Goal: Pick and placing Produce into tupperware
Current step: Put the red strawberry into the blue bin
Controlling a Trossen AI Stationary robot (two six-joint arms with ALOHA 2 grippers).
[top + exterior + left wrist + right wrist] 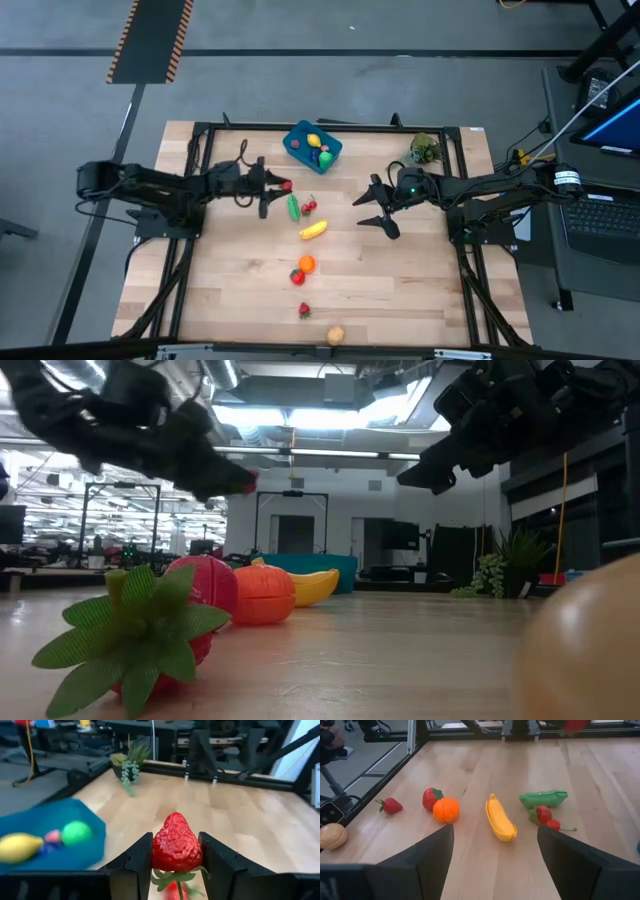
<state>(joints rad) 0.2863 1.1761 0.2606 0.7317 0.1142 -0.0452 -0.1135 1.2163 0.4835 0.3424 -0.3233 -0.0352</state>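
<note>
My left fingers (176,865) clamp a strawberry (176,847), its leaves partly hidden below; blurred tupperware (47,837) beside, cut off. Right fingers (495,862) apart above surface (480,765), banana (501,820) between

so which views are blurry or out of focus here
Low view: the tan fruit at the near right edge is a soft blur, ceiling lights glare. Left wrist view: the blue container is smeared, the strawberry sharp. High view looks even.
</note>
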